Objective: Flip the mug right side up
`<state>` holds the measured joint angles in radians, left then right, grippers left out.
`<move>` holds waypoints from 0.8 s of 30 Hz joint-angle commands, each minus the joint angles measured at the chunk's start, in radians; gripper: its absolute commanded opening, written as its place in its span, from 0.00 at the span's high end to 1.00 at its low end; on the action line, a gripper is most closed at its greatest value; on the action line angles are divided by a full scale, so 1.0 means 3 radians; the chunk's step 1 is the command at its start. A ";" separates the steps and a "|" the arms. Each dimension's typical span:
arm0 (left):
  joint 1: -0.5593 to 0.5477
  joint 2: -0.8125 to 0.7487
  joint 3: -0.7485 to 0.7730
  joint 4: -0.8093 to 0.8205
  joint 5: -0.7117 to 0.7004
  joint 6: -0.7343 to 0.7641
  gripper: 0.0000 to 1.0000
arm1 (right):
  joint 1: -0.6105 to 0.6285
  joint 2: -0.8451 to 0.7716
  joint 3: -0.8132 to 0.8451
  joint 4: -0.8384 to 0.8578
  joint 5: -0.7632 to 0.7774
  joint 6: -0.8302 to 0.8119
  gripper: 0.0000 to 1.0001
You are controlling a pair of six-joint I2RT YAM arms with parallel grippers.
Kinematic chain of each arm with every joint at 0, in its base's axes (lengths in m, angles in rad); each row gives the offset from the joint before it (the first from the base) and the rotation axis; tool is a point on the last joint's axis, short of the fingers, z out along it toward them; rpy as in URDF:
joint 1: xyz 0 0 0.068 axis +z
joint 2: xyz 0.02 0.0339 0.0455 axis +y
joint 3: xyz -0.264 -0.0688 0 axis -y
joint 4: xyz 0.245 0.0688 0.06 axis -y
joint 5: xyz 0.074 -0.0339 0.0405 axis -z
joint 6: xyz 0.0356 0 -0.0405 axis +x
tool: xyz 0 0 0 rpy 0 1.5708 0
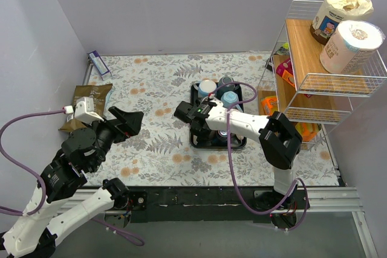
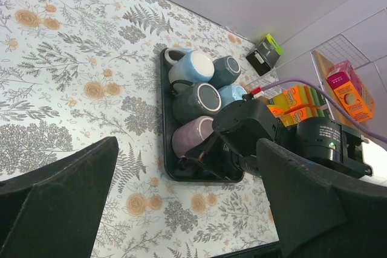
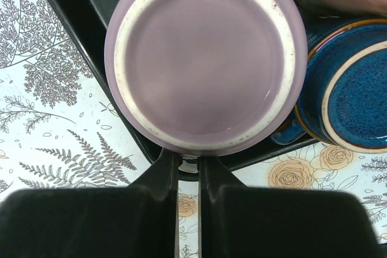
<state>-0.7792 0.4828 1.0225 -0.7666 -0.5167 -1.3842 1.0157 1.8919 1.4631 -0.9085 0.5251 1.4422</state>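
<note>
We see the right fingers (image 3: 158,176) pinched on the upside-down purple mug (image 3: 205,58), probably its handle. Our left fingers (image 2: 60,197) hang wide open.

Bright even light, soft shadows; right fingers (image 3: 91,222) sharp.

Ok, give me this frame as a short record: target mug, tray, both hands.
target: lavender mug, bottom up in the black tray
right hand: shut at the mug's near edge; hold on it unclear
left hand: open, over the tablecloth, away from the tray
neighbour: blue mug beside it, also bottom up
task: mug not yet turned
</note>
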 commanded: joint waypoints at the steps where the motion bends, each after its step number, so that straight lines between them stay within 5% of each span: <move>1: -0.0011 -0.0044 -0.0018 -0.0068 -0.0093 0.0022 0.02 | -0.0047 -0.0007 0.0057 -0.0081 0.0269 0.0035 0.99; 14: -0.0011 -0.0029 -0.0120 0.0095 0.0091 -0.0131 0.02 | -0.0031 -0.0558 -0.0049 0.0353 0.0137 -0.0746 0.99; 20: -0.0011 0.0252 -0.0110 0.0458 0.0785 -0.0019 0.02 | -0.0097 -0.1044 -0.0071 0.0691 -0.0369 -0.1074 0.99; 24: -0.0011 0.0466 -0.0090 0.0790 0.0746 -0.0054 0.02 | -0.0307 -0.1377 -0.0229 0.1074 -0.0814 -0.1324 0.99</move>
<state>-0.7795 0.5636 0.9901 -0.6491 -0.3466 -1.4097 0.9817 1.5982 1.4170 -0.7601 0.3866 1.1465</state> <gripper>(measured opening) 0.981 0.187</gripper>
